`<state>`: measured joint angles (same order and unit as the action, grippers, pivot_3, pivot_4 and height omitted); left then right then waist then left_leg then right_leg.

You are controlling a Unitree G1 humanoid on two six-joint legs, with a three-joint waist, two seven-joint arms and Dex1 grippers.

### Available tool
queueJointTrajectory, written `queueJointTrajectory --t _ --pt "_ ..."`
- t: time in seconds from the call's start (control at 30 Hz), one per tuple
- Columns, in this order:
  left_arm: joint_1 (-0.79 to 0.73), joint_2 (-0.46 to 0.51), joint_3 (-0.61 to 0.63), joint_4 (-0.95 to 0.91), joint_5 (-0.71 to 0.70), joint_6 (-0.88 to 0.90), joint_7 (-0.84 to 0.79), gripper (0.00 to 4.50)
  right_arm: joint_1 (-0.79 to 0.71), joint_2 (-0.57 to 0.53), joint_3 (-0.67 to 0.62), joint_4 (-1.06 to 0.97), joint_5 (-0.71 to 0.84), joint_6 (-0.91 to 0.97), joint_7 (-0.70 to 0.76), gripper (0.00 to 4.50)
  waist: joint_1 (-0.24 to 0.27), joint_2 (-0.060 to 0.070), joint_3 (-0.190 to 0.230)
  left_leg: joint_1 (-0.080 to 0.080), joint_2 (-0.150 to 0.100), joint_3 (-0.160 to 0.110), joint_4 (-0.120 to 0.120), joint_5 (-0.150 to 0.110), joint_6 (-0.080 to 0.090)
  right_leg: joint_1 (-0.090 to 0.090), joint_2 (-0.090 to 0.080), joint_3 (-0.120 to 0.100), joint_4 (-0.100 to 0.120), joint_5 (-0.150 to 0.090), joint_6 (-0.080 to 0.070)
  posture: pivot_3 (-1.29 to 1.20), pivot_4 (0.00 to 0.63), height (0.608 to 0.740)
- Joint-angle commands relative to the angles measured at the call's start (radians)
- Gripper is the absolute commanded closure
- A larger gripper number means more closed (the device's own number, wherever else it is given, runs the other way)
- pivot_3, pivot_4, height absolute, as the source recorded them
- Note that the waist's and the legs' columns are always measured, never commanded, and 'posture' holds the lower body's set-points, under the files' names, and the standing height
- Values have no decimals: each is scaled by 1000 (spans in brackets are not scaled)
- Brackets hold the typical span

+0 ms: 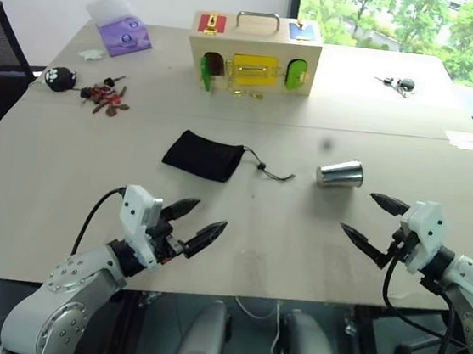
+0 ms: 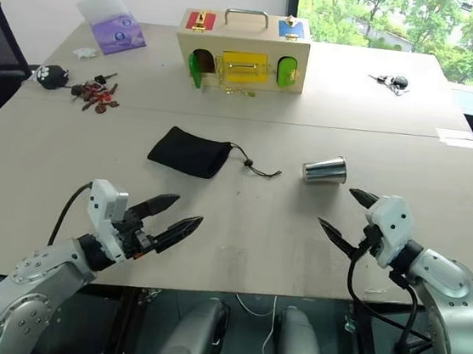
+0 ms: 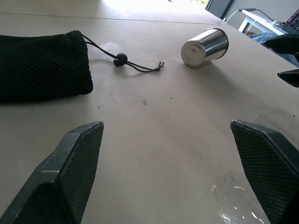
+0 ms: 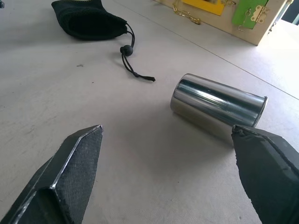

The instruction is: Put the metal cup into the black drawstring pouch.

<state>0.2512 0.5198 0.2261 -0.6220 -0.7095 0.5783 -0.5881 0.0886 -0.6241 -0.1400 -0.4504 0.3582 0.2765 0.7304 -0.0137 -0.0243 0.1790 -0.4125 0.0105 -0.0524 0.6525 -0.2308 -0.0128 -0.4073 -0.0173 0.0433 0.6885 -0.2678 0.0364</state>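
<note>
Careful: the metal cup (image 1: 340,173) lies on its side just beyond your right gripper (image 1: 374,219), well apart from the black drawstring pouch (image 1: 204,154) on the cup's left. Both grippers, left gripper (image 1: 195,224) included, are spread wide and empty. Nudge the cup and it may roll away.

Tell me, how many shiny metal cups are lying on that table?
1. The metal cup lies on its side on the table, right of the black drawstring pouch and just ahead of the right gripper. The wooden box could hide others.
</note>
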Motion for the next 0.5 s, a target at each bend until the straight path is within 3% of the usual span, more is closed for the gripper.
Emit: queueJointTrajectory --t 0.03,0.5 --pt "-6 5 12 -38 -2 -27 -1 0 -15 -5 -23 -11 6 -29 4 20 0 0 0 0 0 0 0 0 0 0 0 0 0 0 0 0 150 740" --pt "-87 -26 25 -35 -61 6 74 0 -128 21 2 -100 76 46 -34 20 0 0 0 0 0 0 0 0 0 0 0 0 0 0 0 0 150 740"
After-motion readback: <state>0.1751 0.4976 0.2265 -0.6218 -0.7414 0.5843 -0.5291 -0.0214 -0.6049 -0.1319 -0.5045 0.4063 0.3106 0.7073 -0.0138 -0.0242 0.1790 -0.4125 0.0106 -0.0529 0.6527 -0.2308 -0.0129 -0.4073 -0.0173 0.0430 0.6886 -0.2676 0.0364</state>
